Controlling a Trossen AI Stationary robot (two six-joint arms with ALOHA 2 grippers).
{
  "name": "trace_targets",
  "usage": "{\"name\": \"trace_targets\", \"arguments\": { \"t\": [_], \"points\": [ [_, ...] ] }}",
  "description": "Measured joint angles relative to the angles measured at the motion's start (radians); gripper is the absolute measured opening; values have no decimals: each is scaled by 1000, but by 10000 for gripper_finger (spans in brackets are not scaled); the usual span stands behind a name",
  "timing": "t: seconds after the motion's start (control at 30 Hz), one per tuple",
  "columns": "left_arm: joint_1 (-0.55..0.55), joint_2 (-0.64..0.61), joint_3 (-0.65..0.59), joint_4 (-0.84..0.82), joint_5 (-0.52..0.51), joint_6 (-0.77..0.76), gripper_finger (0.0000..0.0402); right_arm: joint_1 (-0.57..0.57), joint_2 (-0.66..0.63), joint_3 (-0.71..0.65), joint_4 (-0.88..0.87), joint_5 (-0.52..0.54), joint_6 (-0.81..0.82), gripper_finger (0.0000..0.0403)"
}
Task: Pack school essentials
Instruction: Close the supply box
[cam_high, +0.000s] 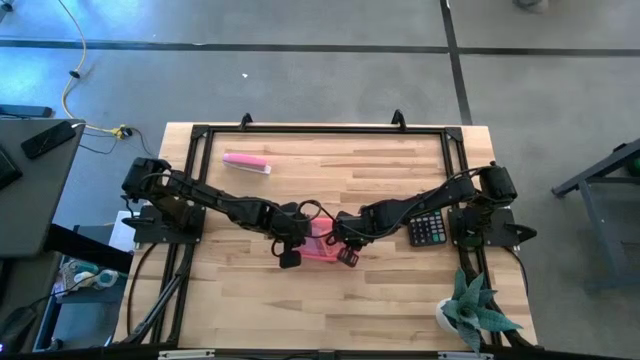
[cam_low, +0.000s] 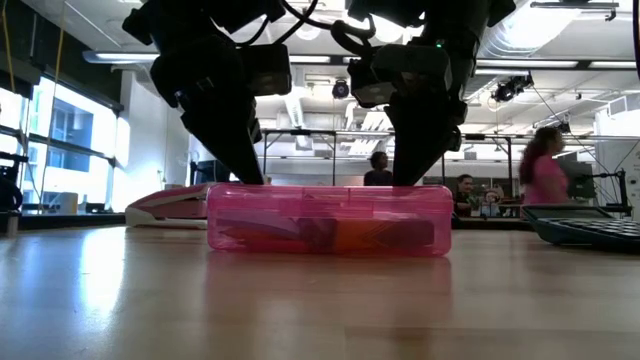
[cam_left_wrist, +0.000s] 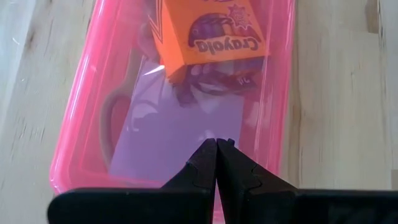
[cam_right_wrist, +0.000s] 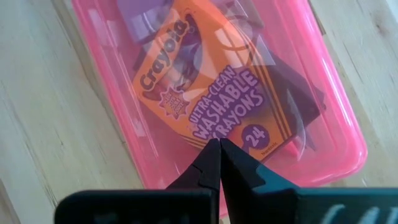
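1. Left hand (cam_left_wrist: 216, 144), fingers pressed closed, empty, points down onto the pink case (cam_high: 318, 244) directly beneath it.
2. Right hand (cam_right_wrist: 219, 144), likewise closed, empty, presses beside it above the crayon box (cam_right_wrist: 205, 99) inside.

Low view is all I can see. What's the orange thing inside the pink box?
Observer: A Crayola crayon box, lying flat inside the pink box.
Operator: Are the hands holding anything?
Observer: No. The left hand and the right hand are both shut and empty, pointing down at the pink box.
Operator: What's that dark flat thing at the side?
Observer: A black calculator, lying on the table on the right arm's side.
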Motion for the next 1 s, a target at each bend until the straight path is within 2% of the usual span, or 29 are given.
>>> {"name": "trace_targets", "arguments": {
  "t": [0.23, 0.4, 0.73, 1.0],
  "points": [
    [-9, 0, -16, 16, 27, -35, 0, 1, -1, -21, 24, -1, 44, 0],
    [-9, -13, -24, 30, 26, -35, 0, 8, -2, -5, 14, -1, 3, 0],
    [-17, -109, -43, 18, -35, 15, 0, 30, 12, 62, -19, 73, -92, 0],
    [-34, -147, -41, 24, -83, 29, 0, 44, 18, 133, -137, 152, -114, 0]
  ]
}}
